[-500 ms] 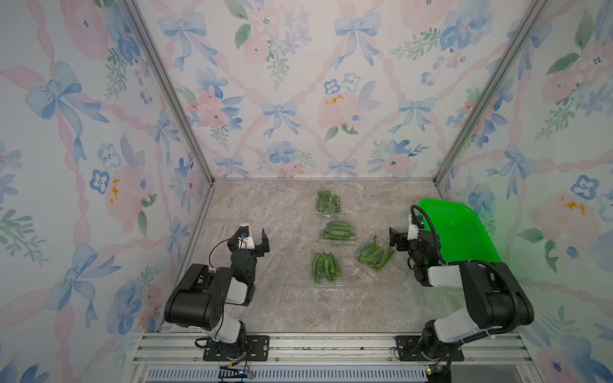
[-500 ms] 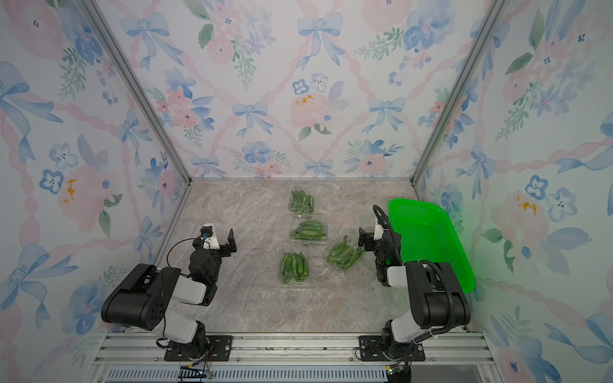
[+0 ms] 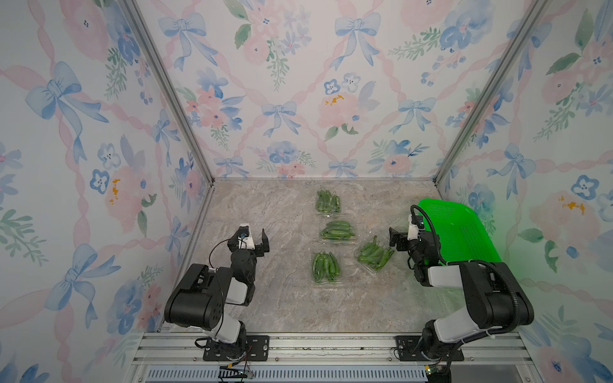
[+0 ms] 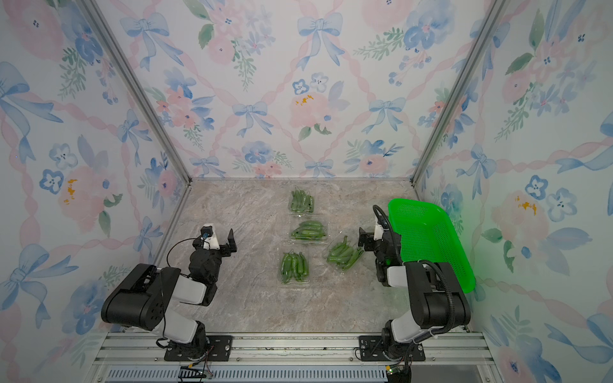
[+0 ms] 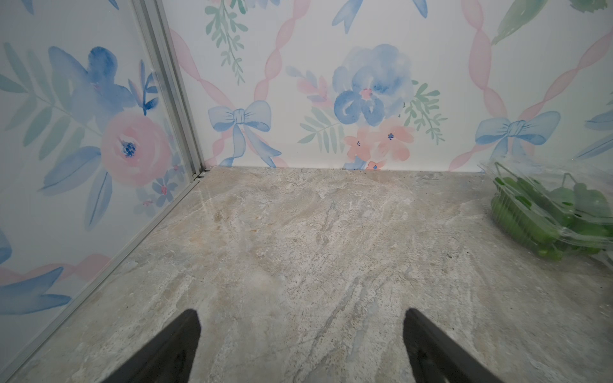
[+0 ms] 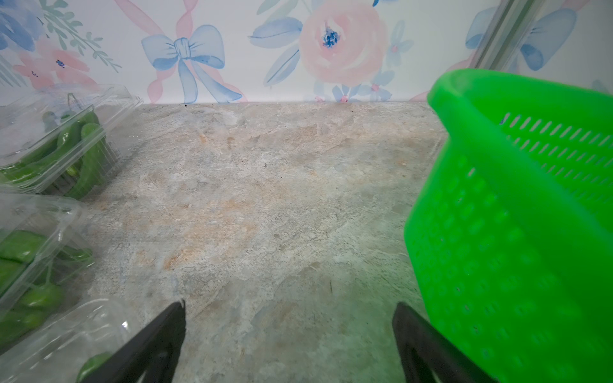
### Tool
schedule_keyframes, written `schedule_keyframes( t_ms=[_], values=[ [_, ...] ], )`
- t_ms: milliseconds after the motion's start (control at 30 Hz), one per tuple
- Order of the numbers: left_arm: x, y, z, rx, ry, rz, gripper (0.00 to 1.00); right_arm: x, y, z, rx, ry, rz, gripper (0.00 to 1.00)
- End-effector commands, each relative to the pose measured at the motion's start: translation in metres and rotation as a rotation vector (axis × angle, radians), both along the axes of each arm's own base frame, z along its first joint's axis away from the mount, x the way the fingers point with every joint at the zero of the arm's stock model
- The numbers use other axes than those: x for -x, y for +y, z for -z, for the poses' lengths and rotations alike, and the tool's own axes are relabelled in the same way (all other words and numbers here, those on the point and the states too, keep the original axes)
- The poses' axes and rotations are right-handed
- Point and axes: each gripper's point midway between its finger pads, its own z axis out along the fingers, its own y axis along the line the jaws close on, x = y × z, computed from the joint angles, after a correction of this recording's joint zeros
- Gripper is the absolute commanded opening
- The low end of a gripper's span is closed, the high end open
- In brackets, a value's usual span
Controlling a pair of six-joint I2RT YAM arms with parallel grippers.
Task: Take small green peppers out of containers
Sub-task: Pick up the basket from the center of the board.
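Note:
Several clear plastic containers (image 3: 324, 282) lie shut on the marble table mid-scene, each packed with small green peppers (image 3: 325, 267). In both top views my left gripper (image 3: 255, 233) hovers open over bare table, well left of them. My right gripper (image 3: 402, 233) is open too, between the tilted rightmost container (image 4: 334, 246) and the basket. The left wrist view shows my left gripper (image 5: 300, 318) with only stone between its fingers and one container (image 5: 530, 212) off to the side. In the right wrist view my right gripper (image 6: 288, 308) is empty, with containers (image 6: 109, 99) beside one finger.
A bright green perforated basket (image 3: 464, 232) leans against the right wall, close behind the right arm; its wall (image 6: 514, 232) nearly touches one right finger. Floral walls close in the table on three sides. A metal rail (image 3: 331, 345) runs along the front.

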Motion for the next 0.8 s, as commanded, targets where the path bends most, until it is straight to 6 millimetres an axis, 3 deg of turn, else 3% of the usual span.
schedule_keyframes(
  t_ms=[0, 600, 767],
  values=[
    [-0.0041, 0.0001, -0.0007, -0.014, 0.000, 0.007, 0.98, -0.0012, -0.0057, -0.0016, 0.012, -0.012, 0.023, 0.97],
    [-0.0049, 0.0004, 0.0004, 0.000, 0.004, 0.028, 0.98, -0.0012, -0.0058, -0.0016, 0.012, -0.012, 0.023, 0.97],
    [-0.0091, -0.0005, -0.0083, -0.023, 0.007, 0.003, 0.98, -0.0011, -0.0056, -0.0023, 0.012, -0.014, 0.023, 0.97]
  ],
)
